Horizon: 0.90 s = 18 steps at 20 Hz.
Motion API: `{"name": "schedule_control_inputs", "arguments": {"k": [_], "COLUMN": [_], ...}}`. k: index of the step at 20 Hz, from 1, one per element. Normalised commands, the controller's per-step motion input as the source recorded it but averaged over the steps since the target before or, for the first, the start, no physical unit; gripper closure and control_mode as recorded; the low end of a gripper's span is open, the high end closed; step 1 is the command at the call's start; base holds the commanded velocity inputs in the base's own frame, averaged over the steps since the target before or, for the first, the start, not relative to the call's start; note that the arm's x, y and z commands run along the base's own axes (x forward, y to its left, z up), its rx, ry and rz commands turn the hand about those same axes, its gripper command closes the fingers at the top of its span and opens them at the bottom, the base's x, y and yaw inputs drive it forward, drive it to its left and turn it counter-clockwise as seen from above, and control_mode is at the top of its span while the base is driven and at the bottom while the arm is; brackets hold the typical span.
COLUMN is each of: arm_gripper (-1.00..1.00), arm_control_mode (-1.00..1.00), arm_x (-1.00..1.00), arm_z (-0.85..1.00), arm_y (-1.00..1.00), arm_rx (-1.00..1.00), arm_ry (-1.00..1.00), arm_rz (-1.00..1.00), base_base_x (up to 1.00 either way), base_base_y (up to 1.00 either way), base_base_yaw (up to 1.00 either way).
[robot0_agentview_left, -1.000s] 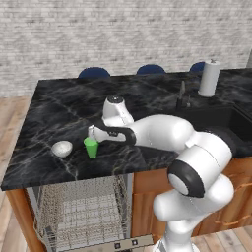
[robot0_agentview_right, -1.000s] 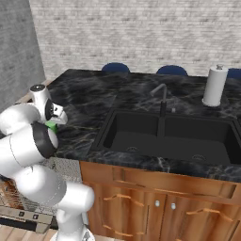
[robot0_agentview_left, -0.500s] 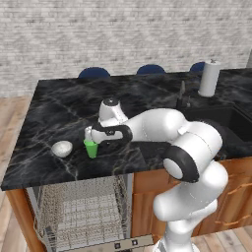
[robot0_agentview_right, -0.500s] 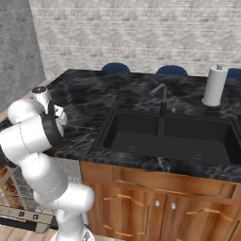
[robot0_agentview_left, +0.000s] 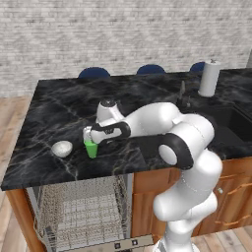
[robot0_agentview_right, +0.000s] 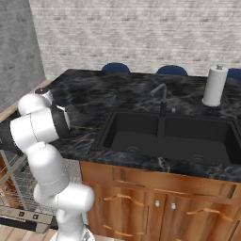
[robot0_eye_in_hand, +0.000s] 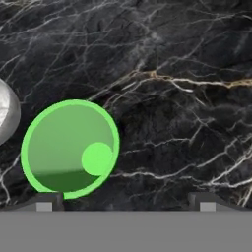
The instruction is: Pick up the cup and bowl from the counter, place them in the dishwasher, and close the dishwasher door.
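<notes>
**Hand view: gripper spread above the green cup on the black marble table**

Hand view looks straight down into the cup [robot0_eye_in_hand: 70,148], a bright green tumbler standing upright on the table [robot0_eye_in_hand: 187,88], its rim a full circle and its small round bottom showing off-centre inside. The gripper [robot0_eye_in_hand: 125,201] has its two dark tips spread wide apart; one tip sits just under the cup's rim at the lower left of the picture, the other is well clear of the cup to the right, with bare marble between them. Nothing is pinched. Beside the cup, at the left edge of this view, a curved sliver of the pale speckled bowl [robot0_eye_in_hand: 6,119] shows, near the cup but apart from it.

In the left base view the cup [robot0_agentview_left: 91,148] stands near the front edge of the table [robot0_agentview_left: 59,106], with the gripper [robot0_agentview_left: 90,135] directly over it and close to its rim. The bowl [robot0_agentview_left: 62,148] rests just left of the cup, also near the front edge. Below the cup, under the table edge, the dishwasher [robot0_agentview_left: 81,209] is open, its grey wire racks in plain sight between brown wooden cabinets.

Far to the right of the cup lie the black double sink [robot0_agentview_left: 231,125] and, behind it, a white paper-towel roll [robot0_agentview_left: 208,78]. Beyond the table's far edge, blue chair backs [robot0_agentview_left: 93,73] stand before a pale brick wall [robot0_agentview_left: 123,34].
</notes>
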Motion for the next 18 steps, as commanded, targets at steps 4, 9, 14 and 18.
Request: {"name": "schedule_control_inputs", "arguments": {"k": [4, 9, 14, 18], "arm_gripper": [-1.0, -1.0, -1.0, 1.0], "arm_control_mode": [-1.0, -1.0, -1.0, -1.0], "arm_x": [0.27, 0.29, 0.26, 0.24], "arm_z": [-0.17, -0.17, -0.21, -0.28], "arm_y": [0.13, 0.11, 0.11, 0.14], "arm_rx": [0.0, 0.0, 0.0, 0.0], "arm_ry": [0.0, 0.0, 0.0, 0.0], "arm_rz": [0.0, 0.0, 0.0, 0.0], "base_base_x": [0.0, 0.0, 0.0, 0.0], "base_base_y": [0.0, 0.0, 0.0, 0.0], "base_base_yaw": [0.0, 0.0, 0.0, 0.0]}}
